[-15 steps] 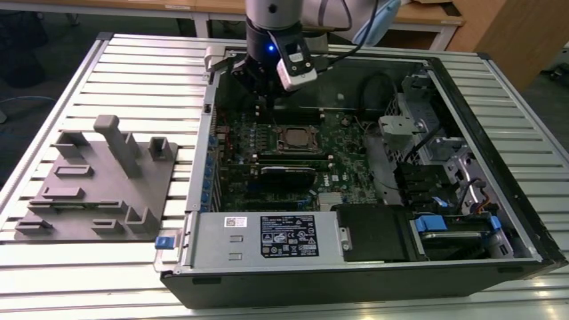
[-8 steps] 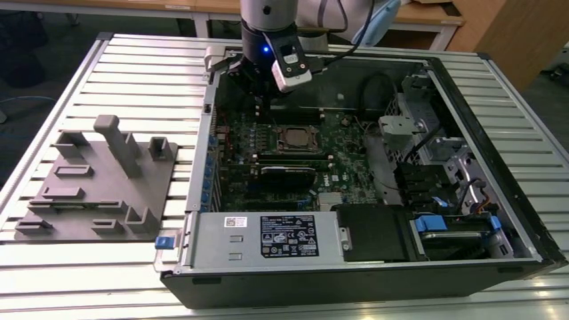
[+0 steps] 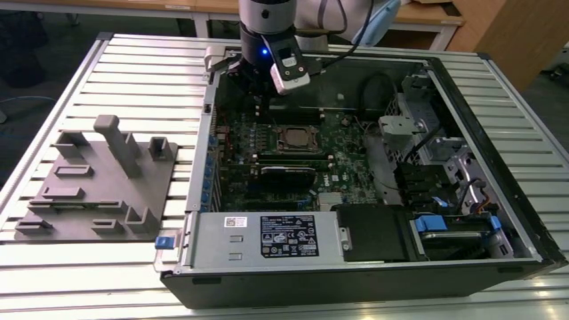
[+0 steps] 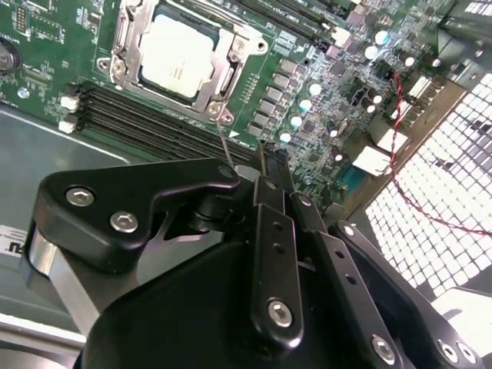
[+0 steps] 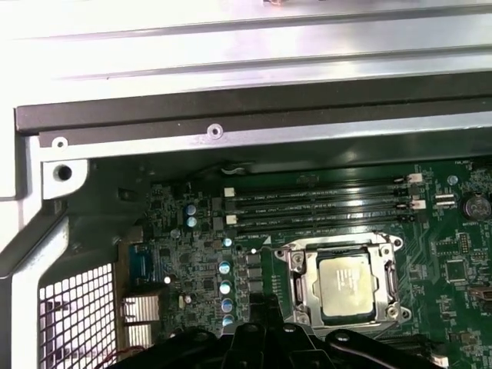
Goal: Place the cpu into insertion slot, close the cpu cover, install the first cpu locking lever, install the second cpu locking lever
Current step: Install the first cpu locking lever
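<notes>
The cpu (image 4: 178, 52) (image 5: 347, 283) lies flat in the insertion slot (image 3: 298, 139) on the green board, its pale metal top showing. The silver cpu cover (image 4: 123, 48) (image 5: 303, 286) is folded down around it as a frame. One thin wire locking lever (image 4: 223, 140) stands up from the socket's corner, and its far end runs behind my gripper's knuckle. My gripper (image 4: 270, 160) (image 5: 265, 327) (image 3: 256, 90) hovers above the board beside the socket, toward the case's back corner. Its fingers are shut, with nothing seen between them.
The open computer case (image 3: 197, 167) lies on a slatted metal table. Long black memory slots (image 4: 154, 124) run between the socket and my gripper. A black card (image 3: 286, 175), a power supply box (image 3: 284, 237) and drive cages (image 3: 444, 167) surround the board. A grey fixture plate (image 3: 98, 193) sits at the exterior view's left.
</notes>
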### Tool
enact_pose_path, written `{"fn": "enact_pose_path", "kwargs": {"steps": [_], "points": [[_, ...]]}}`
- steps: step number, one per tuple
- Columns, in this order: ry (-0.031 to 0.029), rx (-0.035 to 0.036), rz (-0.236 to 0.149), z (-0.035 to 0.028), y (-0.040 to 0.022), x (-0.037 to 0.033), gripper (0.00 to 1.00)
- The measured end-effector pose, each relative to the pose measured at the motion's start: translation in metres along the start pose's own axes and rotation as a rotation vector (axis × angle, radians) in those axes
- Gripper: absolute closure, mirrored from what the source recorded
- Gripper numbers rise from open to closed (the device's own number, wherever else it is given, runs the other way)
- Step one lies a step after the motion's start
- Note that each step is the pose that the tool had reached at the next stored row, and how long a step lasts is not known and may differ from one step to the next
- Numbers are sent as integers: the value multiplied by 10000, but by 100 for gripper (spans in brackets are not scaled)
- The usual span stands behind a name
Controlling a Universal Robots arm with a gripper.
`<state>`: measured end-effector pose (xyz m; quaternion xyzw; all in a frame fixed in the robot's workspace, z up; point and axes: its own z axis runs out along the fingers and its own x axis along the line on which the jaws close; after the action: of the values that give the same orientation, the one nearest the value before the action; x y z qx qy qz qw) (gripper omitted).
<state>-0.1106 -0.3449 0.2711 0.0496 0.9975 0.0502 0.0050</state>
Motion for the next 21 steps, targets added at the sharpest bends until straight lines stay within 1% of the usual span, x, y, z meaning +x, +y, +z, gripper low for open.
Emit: {"fn": "enact_pose_path", "kwargs": {"steps": [3,4,5,6,9,13,14,15,16,18,20,21], "points": [[4,-4,-1,17,-7,24,90],[8,-38,-3,20,-13,27,90],[14,-117,-1,23,-19,29,90],[20,-182,1,25,-25,30,90],[29,-273,3,31,-35,32,90],[29,-278,2,37,-36,38,90],[33,-304,2,45,-39,44,90],[41,-383,2,49,-40,48,90],[49,-488,5,55,-41,51,90],[62,-607,8,62,-44,53,90],[79,-776,10,71,-49,56,90],[85,-837,11,77,-52,57,90]]}}
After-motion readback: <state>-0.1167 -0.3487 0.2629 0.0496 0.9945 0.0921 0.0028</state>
